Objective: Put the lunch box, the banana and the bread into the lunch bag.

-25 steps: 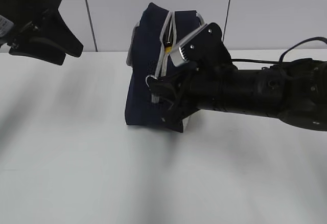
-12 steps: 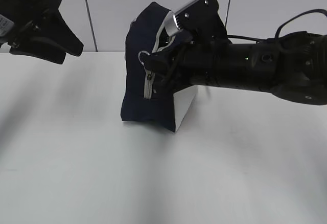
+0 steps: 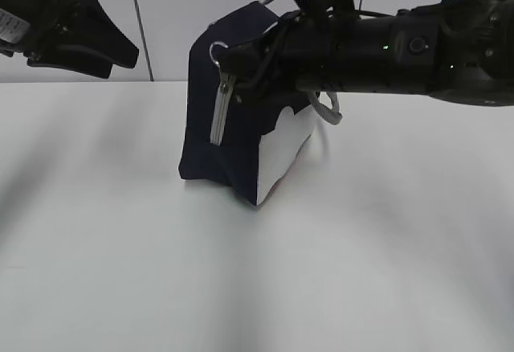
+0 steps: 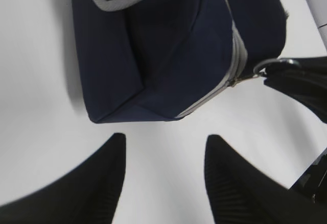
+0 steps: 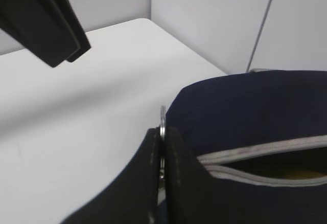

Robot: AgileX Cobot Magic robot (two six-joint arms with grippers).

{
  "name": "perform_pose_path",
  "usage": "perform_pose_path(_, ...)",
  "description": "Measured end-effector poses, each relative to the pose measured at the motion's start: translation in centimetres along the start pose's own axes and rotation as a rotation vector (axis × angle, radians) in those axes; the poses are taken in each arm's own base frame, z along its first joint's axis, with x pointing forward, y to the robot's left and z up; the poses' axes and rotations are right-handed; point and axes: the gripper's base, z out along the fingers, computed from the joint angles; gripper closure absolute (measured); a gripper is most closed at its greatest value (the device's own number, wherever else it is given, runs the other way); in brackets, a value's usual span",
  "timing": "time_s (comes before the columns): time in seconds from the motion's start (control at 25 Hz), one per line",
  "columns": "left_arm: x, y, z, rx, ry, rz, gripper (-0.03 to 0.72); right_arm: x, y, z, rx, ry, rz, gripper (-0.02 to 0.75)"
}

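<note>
Since the earlier frames the right claw (image 3: pixel 229 61) has risen from mid-height to the upper centre of the exterior view, drawing the ring pull (image 3: pixel 218 50) with it, and the lunch bag (image 3: pixel 225 139) now stands taller and more upright, its white panel (image 3: pixel 281 147) turned toward the lower right. The claw's jaws are pressed fully together on that ring; in the right wrist view the metal ring (image 5: pixel 162 124) sits pinched between the two dark fingers at lower centre. Holding the pull this way looks meant to run the grey zipper (image 4: pixel 236 60) along its track, judging by the slack zipper tape hanging down the bag's left face.

The left claw (image 4: pixel 163 170) hangs about half open over the bare counter (image 3: pixel 120 247), holding nothing, just short of the bag's near corner in its own view; it seems parked clear of the zipper work.

Count: one bag, one ring pull, two claws. Through the unzipped gap at the lower right of the right wrist view a sliver of yellow shows, probably the banana (image 5: pixel 301 173). The lunch box and the bread are not visible anywhere, presumably inside.
</note>
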Motion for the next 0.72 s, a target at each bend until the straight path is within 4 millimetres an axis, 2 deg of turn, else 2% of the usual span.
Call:
perform_pose_path(0.12, -0.3, -0.3, 0.0, 0.034, -0.036, 0.033, 0.327, -0.3, -1.5, -0.5, 0.002, -0.023, 0.036, 0.754)
perform_pose_path(0.24, -0.6, -0.5, 0.0, 0.053, -0.064, 0.064, 0.327, -0.4, -2.2, -1.3, -0.084, -0.031, 0.077, 0.754)
perform_pose_path(0.48, -0.6, 0.1, 1.1, 0.066, -0.048, 0.074, 0.327, 0.1, -0.9, -2.2, -0.275, 0.051, 0.078, 0.754)
perform_pose_path(0.72, -0.7, 0.5, 2.2, 0.108, -0.036, 0.101, 0.327, -1.8, -1.4, -3.1, -0.234, 0.031, 0.025, 0.754)
